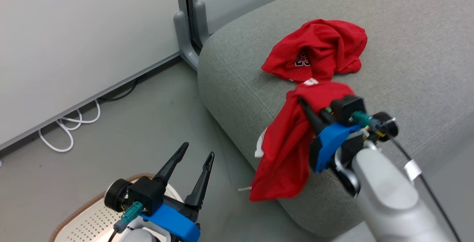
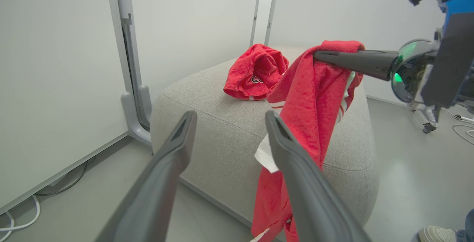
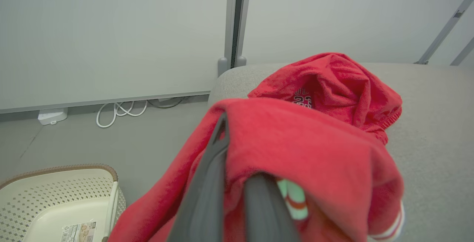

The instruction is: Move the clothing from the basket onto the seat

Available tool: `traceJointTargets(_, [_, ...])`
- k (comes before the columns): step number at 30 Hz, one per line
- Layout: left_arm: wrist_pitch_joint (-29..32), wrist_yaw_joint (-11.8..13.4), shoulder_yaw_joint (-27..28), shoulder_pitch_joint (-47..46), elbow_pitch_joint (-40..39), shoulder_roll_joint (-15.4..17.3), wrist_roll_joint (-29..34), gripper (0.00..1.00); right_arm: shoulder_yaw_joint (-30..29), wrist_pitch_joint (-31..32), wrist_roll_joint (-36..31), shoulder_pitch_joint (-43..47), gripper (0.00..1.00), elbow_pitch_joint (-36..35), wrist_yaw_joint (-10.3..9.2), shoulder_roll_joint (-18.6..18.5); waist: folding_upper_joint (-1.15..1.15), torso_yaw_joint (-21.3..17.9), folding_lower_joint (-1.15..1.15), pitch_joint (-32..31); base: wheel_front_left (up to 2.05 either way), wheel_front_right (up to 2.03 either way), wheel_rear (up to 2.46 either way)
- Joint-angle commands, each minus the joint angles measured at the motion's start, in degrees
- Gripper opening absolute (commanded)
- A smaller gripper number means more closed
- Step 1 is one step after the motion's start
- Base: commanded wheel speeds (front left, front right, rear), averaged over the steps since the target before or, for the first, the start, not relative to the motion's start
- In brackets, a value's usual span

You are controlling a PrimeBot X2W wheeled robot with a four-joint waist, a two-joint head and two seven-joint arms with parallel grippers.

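Right gripper (image 2: 317, 54), clenched on a soft red white-trimmed jersey (image 1: 285, 149) hanging off the edge of the grey fabric sofa (image 1: 240, 83), apparently placing it; next, move inward and release. Left gripper (image 1: 197, 150) spread, empty.

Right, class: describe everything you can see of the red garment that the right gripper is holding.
The red garment looks like soft jersey, with white striped trim and a white patch at one edge. Pinched near its top by the shut right gripper, it hangs limp and crumpled beside the corner of the sofa.

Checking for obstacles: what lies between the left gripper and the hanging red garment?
In the head view, only bare floor separates left gripper and garment.
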Motion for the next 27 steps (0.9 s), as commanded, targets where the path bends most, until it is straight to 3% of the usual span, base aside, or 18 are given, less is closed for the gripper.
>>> traceJointTargets(1, [-0.19, -0.21, -0.53, -1.51, -0.36, 0.98, 0.55, 1.0, -0.96, 1.09, 0.32, -3.57, 0.0, -0.87, -0.04, -2.01, 0.0, 1.72, 0.0, 2.53, 0.0, 0.0, 0.0])
traceJointTargets(9, [-0.18, -0.2, -6.24, -9.93, -2.72, 4.2, 1.45, 1.0, -9.78, 6.63, 3.94, -18.32, 0.0, -3.7, -0.04, -14.15, 0.0, 8.08, 0.0, 15.27, 0.0, 0.0, 0.0])
traceJointTargets(14, [-0.12, -0.2, -9.92, -16.79, -5.12, 7.25, 1.48, 1.0, -17.54, 9.24, 1.6, -24.9, 0.0, -5.05, -0.05, -23.94, 0.0, 12.4, 0.0, 24.07, 0.0, 0.0, 0.0])
traceJointTargets(17, [0.19, -0.2, -11.69, -20.51, -7.13, 8.94, 1.91, 1.0, -23.74, 9.02, 0.74, -26.89, 0.0, -4.58, -0.03, -27.14, 0.0, 14.65, 0.0, 28.77, 0.0, 0.0, 0.0])
traceJointTargets(20, [0.51, -0.2, -13.05, -23.5, -9.12, 10.05, 1.8, 1.0, -27.84, 7.55, -0.27, -26.85, 0.0, -3.29, -0.03, -28.14, 0.0, 16.6, 0.0, 32.28, 0.0, 0.0, 0.0])
traceJointTargets(27, [0.52, -0.21, -13.68, -25.63, -10.59, 11.06, 1.52, 1.0, -31.29, 2.56, -2.65, -24.03, 0.0, 2.37, -0.04, -23.81, 0.0, 18.11, 0.0, 35.62, 0.0, 0.0, 0.0])
